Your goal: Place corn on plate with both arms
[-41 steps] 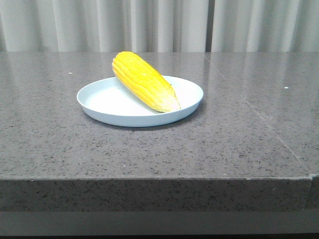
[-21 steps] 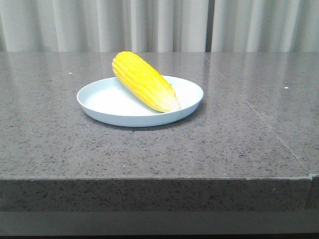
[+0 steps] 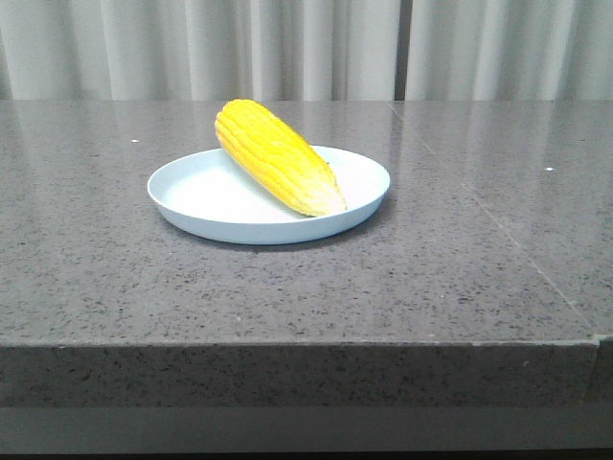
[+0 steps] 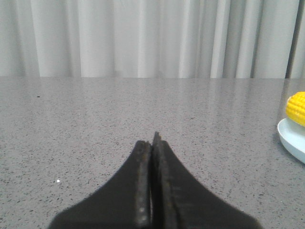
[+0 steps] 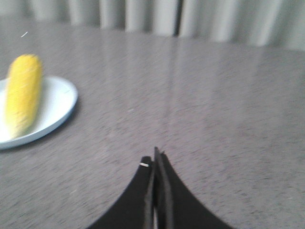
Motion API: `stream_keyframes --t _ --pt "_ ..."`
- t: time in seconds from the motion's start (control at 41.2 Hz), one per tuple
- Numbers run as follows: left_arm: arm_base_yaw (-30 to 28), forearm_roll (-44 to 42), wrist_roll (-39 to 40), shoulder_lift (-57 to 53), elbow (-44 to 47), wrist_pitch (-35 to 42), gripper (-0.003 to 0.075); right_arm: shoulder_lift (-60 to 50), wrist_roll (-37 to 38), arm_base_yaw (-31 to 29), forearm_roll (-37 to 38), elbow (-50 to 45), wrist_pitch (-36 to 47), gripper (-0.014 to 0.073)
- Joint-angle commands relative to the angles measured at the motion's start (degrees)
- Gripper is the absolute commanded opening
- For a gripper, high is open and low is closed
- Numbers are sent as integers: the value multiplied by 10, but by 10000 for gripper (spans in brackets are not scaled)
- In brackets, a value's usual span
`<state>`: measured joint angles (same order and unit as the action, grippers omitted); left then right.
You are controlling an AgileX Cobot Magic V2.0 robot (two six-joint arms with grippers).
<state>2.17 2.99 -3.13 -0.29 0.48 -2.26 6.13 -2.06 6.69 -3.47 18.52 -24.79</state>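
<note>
The yellow corn (image 3: 278, 155) lies diagonally on the pale blue-white plate (image 3: 192, 196), paler tip toward the front right rim. Neither gripper shows in the front view. In the left wrist view my left gripper (image 4: 151, 143) is shut and empty over bare table, with the plate's rim (image 4: 291, 140) and the corn's end (image 4: 297, 108) far off at the frame edge. In the right wrist view my right gripper (image 5: 155, 160) is shut and empty, well away from the plate (image 5: 57, 102) and the corn (image 5: 23, 93).
The grey speckled stone table (image 3: 287, 287) has its front edge close to the camera. A seam (image 3: 498, 230) runs across its right part. Pale curtains (image 3: 306, 48) hang behind the table.
</note>
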Motion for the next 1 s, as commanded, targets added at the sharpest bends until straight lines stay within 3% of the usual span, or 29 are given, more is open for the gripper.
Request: stream_keyframes --t 0.0,0.316,0.631,0.777,0.971 --pt "0 4 -2 -9 14 49 -20 -35 -6 -35 -2 -56 140 -66" --pt "0 4 -2 -9 14 49 -20 -77 -6 -78 -3 -190 302 -66" --pt "0 4 -2 -9 14 49 -20 -77 -5 -78 -3 -187 292 -66" --pt "0 4 -2 -9 14 49 -20 -77 45 -78 -3 -188 301 -66" --pt "0 4 -2 -9 14 49 -20 -77 46 -78 3 -188 302 -66"
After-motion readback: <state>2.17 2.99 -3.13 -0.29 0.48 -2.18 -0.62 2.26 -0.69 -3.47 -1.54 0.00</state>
